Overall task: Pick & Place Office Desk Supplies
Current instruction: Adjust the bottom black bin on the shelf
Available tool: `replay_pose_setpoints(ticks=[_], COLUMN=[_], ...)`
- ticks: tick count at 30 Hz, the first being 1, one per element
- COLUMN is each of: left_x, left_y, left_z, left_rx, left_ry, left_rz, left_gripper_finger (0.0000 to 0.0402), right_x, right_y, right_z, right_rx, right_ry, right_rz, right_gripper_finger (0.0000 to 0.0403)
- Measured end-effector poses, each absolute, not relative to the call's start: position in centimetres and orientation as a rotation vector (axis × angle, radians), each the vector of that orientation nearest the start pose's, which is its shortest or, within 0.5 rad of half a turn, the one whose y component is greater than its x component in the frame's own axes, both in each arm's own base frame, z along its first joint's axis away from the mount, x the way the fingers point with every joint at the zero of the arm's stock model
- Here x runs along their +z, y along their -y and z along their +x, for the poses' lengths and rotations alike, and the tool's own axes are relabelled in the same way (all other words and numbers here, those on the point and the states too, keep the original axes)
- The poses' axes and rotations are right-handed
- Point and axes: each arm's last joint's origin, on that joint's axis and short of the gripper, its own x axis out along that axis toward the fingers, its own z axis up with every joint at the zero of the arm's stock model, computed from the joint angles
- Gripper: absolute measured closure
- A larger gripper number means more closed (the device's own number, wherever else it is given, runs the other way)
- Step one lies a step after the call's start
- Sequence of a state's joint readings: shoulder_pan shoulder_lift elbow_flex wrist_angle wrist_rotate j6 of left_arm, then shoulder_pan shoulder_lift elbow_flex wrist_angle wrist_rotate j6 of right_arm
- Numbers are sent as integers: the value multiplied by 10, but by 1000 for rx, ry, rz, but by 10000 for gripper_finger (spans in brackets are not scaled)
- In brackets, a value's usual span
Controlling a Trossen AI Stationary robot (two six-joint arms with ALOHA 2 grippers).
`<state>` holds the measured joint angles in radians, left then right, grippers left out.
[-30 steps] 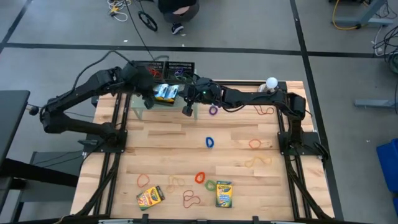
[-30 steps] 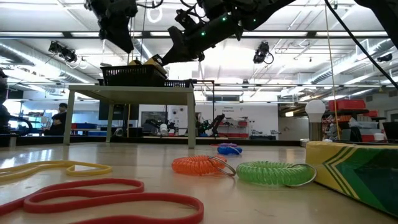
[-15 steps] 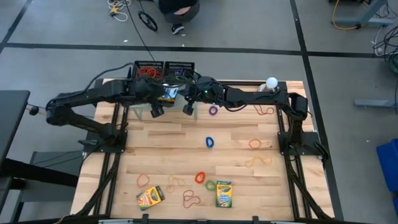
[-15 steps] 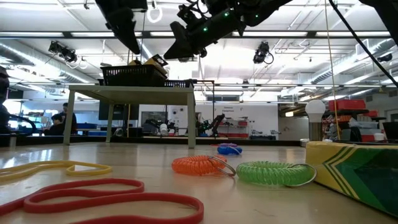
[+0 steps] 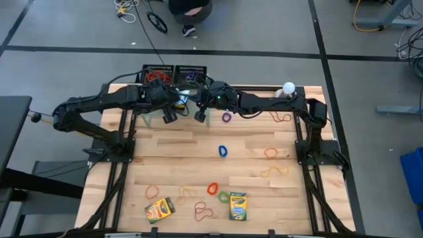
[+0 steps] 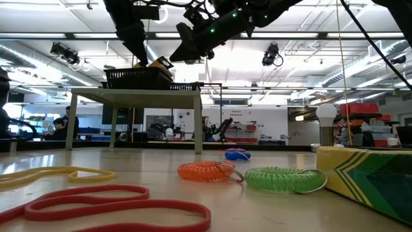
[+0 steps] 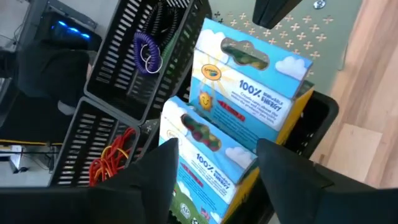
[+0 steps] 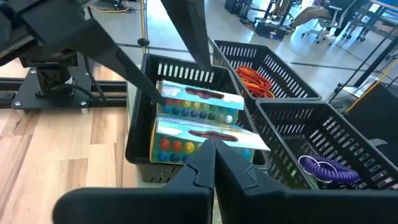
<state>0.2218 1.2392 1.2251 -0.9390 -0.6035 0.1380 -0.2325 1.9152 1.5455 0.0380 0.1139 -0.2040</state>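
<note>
Two blue-and-yellow crayon boxes stand on edge side by side in a black mesh tray on the pale green shelf. My left gripper hangs open just above and in front of them, one finger on either side of the nearer box, touching nothing. From the other side, my right gripper is shut and points at the same tray. In the high view the left gripper and the right gripper hang close together at the shelf's near edge. My right gripper's shut fingertips point slanting down at the top edge of one crayon box. Whether they touch it, I cannot tell.
Behind stand two more mesh trays, one with red bands, one with a purple coil. Loose bands, coils and two crayon boxes lie on the wooden table. A white ball stands far right.
My left gripper has moved a little to the right, sinking slightly and rolling at the wrist. The right arm has kept still.
</note>
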Motion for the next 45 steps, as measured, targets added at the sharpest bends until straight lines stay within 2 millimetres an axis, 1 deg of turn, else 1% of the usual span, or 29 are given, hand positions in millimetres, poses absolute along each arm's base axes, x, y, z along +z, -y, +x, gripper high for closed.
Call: replay_pose_setpoints(ticks=[3, 12, 14, 15, 19, 23, 28, 31, 35, 40, 43, 45], left_x=[335, 336, 336, 336, 341, 355, 372, 377, 384, 395, 394, 387], left_y=[-67, -68, -69, -69, -69, -70, -68, -66, -64, -59, -57, -59], left_z=[224, 223, 223, 223, 222, 221, 215, 206, 186, 153, 137, 127], left_rx=[693, 735, 751, 759, 807, 839, 836, 827, 871, 947, 956, 956], left_ry=[-1016, -1021, -1021, -1020, -998, -947, -904, -881, -815, -702, -658, -681], left_rz=[311, 341, 349, 351, 346, 313, 260, 234, 170, 101, -7, -65], left_gripper_finger=[221, 361, 387, 393, 396, 397, 379, 390, 397, 396, 381, 367], right_x=[288, 288, 288, 288, 288, 287, 285, 285, 284, 283, 284, 287], right_y=[107, 107, 107, 107, 107, 107, 107, 107, 107, 107, 106, 106], right_z=[438, 438, 438, 438, 437, 437, 437, 437, 437, 436, 433, 430], right_rx=[-307, -307, -307, -307, -307, -306, -303, -303, -304, -302, -301, -315], right_ry=[-367, -367, -367, -367, -372, -377, -398, -400, -403, -417, -448, -455], right_rz=[-183, -183, -183, -183, -183, -182, -181, -181, -174, -172, -170, -169], right_gripper_finger=[396, 396, 396, 396, 396, 396, 399, 400, 400, 400, 400, 400])
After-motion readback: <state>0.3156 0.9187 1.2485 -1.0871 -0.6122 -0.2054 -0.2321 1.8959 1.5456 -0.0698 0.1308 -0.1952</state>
